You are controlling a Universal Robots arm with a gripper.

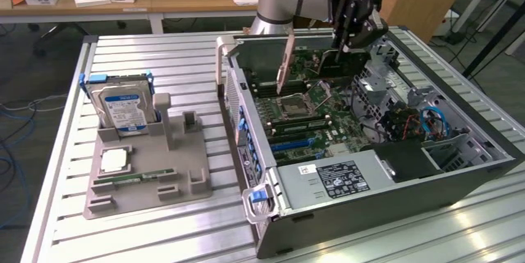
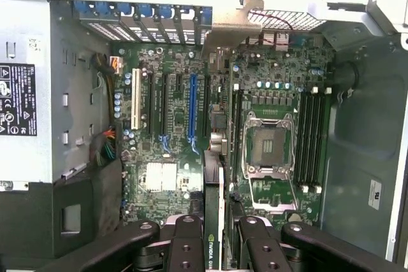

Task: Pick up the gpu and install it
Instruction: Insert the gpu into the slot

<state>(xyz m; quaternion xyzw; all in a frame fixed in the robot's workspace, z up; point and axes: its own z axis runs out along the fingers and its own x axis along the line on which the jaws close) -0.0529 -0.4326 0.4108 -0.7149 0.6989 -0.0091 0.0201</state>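
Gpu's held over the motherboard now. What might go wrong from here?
The gpu hangs edge-on in the tool beside the blue slot; lowered off-line, its edge may strike the motherboard instead of seating. Its metal bracket sits near the case's rear wall and may catch there. The CPU socket lies alongside, so a slip might hit it.

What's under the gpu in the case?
The motherboard, between its blue slot and the CPU socket. The gpu, clamped in the gripper, covers the strip directly below it.
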